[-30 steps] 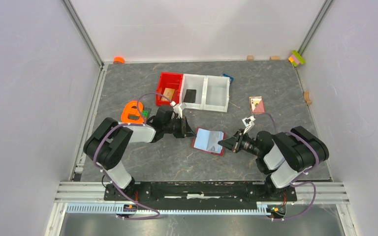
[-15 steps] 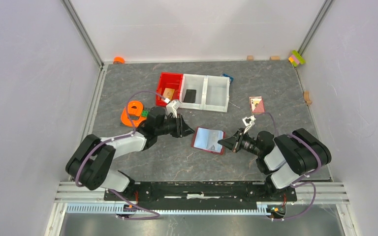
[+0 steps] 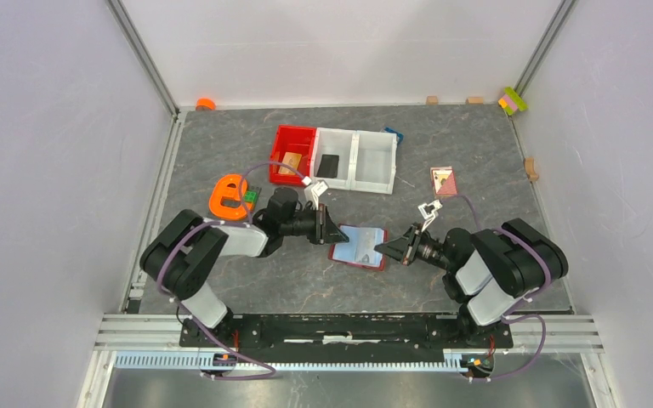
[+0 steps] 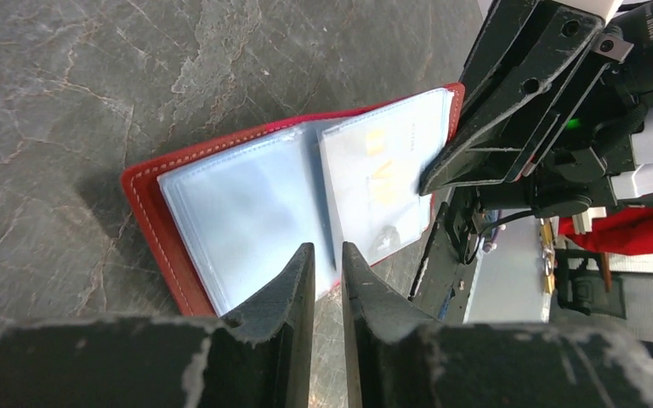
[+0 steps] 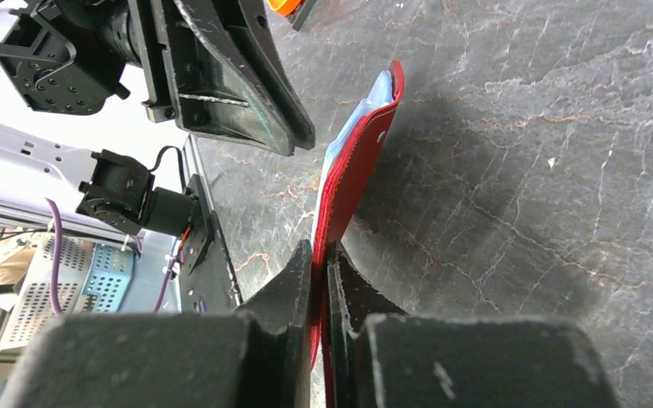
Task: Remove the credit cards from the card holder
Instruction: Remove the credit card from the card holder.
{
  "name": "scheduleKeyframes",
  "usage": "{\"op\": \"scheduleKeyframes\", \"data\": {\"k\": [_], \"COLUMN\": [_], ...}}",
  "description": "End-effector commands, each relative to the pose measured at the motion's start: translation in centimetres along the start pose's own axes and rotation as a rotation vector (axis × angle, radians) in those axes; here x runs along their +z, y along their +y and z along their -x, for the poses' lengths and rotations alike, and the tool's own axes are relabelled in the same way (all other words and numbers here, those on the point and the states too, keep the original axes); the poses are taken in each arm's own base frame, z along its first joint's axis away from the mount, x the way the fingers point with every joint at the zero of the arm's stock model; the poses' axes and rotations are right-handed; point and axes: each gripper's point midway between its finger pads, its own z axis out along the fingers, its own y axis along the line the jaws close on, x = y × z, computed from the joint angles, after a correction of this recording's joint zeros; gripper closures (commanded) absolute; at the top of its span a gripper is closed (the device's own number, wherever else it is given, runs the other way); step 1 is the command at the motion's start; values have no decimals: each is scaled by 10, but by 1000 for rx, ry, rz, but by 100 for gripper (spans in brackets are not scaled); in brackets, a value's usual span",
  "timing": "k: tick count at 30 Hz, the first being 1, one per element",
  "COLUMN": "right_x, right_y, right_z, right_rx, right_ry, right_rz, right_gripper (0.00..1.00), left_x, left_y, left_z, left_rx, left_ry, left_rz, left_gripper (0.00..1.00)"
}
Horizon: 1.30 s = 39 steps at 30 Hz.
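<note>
**Card holder open at mid-table, one side pinched**

Across the grey stone-patterned table point(image 3: 476, 153), a handful of things, most toward the far edge. At that far edge, near its middle, a row of bins: a red bin point(image 3: 279, 153) on the left and two white bins point(image 3: 376, 166) to its right. Near the left edge, an orange plastic piece point(image 3: 229, 195).

At the table's middle, just nearer than the bins, the card holder point(image 3: 359, 246) point(image 4: 149, 191) point(image 5: 349, 183), spread open with clear sleeves up and red cover down. At its right side, the right gripper point(image 3: 381, 249) point(image 5: 319, 255), closed tight on the red cover, with that side tilted up off the table. At its left side, the left gripper point(image 3: 338, 237) point(image 4: 326, 251), with jaws a narrow gap apart and tips just over the sleeve edge. Whether anything is pinched there, cannot tell.

Toward the right edge, well apart from the rest, a pink-and-white patterned card point(image 3: 444, 180).

In the red bin, the tan-orange card point(image 3: 290, 163). In the middle white bin, the black card point(image 3: 329, 165). Under the sleeve nearest the left gripper, a pale blue fill — card or bare plastic, cannot tell.
</note>
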Motion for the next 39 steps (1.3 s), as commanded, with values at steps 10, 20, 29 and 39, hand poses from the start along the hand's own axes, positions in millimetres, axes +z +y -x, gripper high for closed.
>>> {"op": "scheduleKeyframes", "data": {"k": [10, 20, 29, 39], "right_x": [3, 10, 7, 7], "right_y": [25, -32, -65, -74], "right_z": [21, -3, -17, -22], "right_rx": [-90, -40, -44, -37], "right_ry": [-74, 37, 114, 145], "right_rz": [123, -96, -244, -280], "right_gripper": [100, 84, 85, 90], "left_x": [36, 50, 51, 49], "left_y": [6, 22, 19, 2], "left_z": [-10, -29, -29, -23], "left_rx": [-118, -187, -181, -158], "left_ry": [118, 215, 220, 201], "left_rz": [-44, -3, -12, -88], "left_gripper": [77, 78, 82, 81]}}
